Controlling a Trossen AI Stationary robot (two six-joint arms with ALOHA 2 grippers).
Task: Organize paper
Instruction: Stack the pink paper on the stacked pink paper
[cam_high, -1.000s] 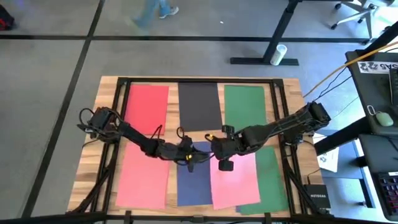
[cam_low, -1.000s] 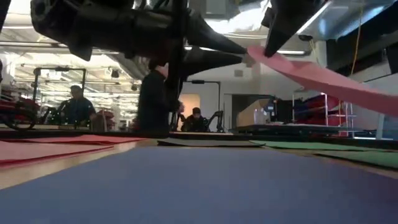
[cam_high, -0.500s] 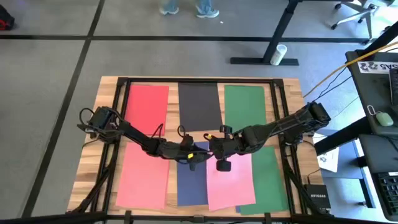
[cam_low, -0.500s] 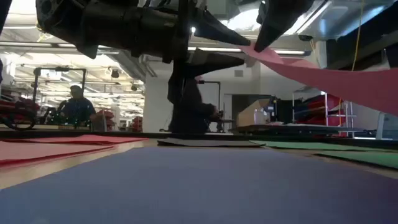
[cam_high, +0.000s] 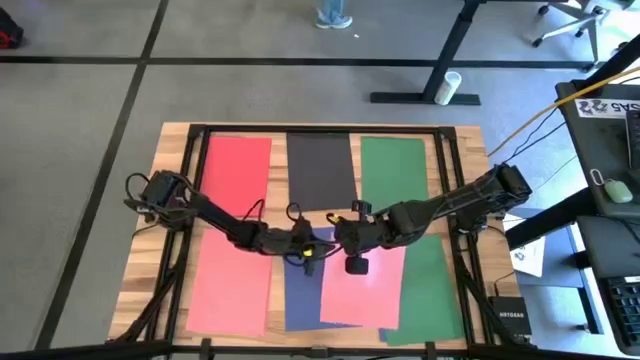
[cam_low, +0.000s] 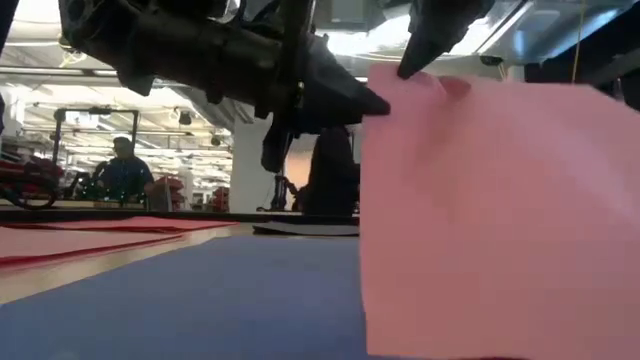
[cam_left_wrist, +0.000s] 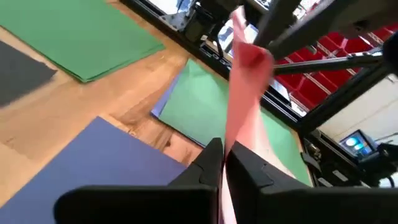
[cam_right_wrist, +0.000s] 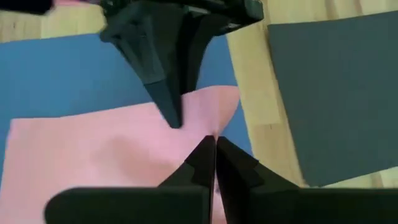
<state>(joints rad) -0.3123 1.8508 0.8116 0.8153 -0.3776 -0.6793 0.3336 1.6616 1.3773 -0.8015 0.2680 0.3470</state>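
1. Right gripper (cam_right_wrist: 214, 146) fingers pinched on the pink sheet (cam_high: 365, 285) top edge; left gripper (cam_left_wrist: 222, 158) clamps the same edge.
2. Sheet hangs lifted mid-table, overlapping the blue sheet (cam_high: 300, 295).
3. Step: likely transferring the sheet. Next: carry and lay it flat.

Robotics lab or workshop with an open floor. Wooden table (cam_high: 170, 215) in a black metal frame on grey carpet tiles (cam_high: 70, 130) with dark seams. To the right of the right gripper (cam_high: 341, 234), a desk (cam_high: 610, 130) carrying a mouse (cam_high: 611, 188) and keyboard (cam_high: 622, 300). Beyond the table, past both grippers, a person seated (cam_low: 122, 170) at benches under strip lighting, red storage bins (cam_left_wrist: 348, 59), another robot arm (cam_low: 352, 188).
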